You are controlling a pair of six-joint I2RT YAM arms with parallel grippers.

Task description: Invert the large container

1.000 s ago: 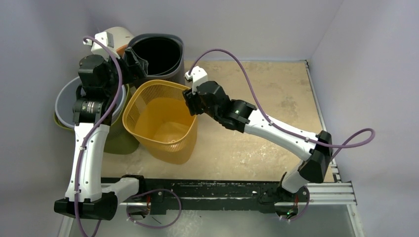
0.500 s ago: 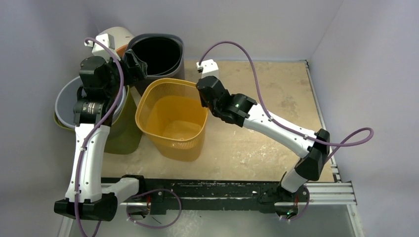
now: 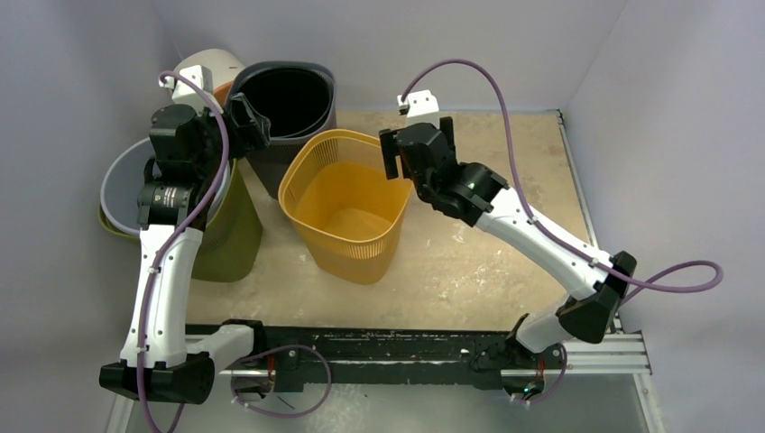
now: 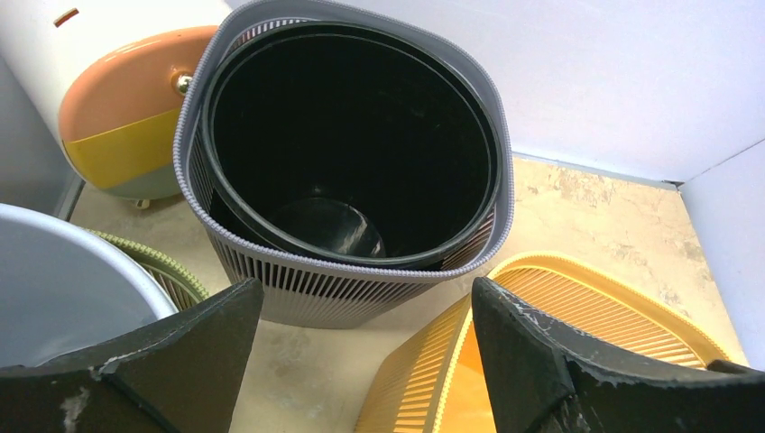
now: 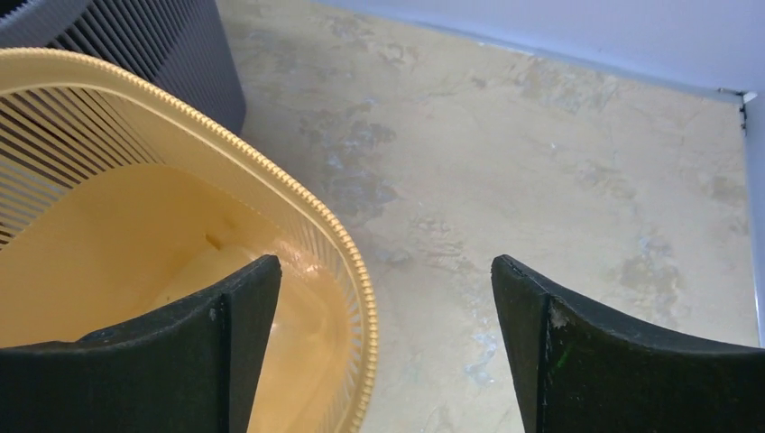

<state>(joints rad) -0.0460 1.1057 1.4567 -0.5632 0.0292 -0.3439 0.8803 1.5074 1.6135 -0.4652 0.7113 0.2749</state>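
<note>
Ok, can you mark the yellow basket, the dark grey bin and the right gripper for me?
yellow basket (image 3: pixel 347 215): top external view, on its inside floor.
dark grey bin (image 4: pixel 343 293): left wrist view, on its ribbed outer wall.
right gripper (image 5: pixel 382 271): right wrist view, midway between its fingertips.

Large container: yellow-orange slatted basket (image 3: pixel 354 254), standing upright near middle of table (image 3: pixel 505 180), mouth facing up, base resting flat, not yet turned over. Walls running as thin vertical slats, tapering down toward smaller solid floor. Thick ribbed rim circling top in rounded-square outline. Interior glowing orange, smooth floor showing through mouth. Back-left corner sitting near dark grey slatted bin (image 3: pixel 311 126), strip of table showing between their bases in left wrist view. Right rim corner curving across right wrist view.
</note>
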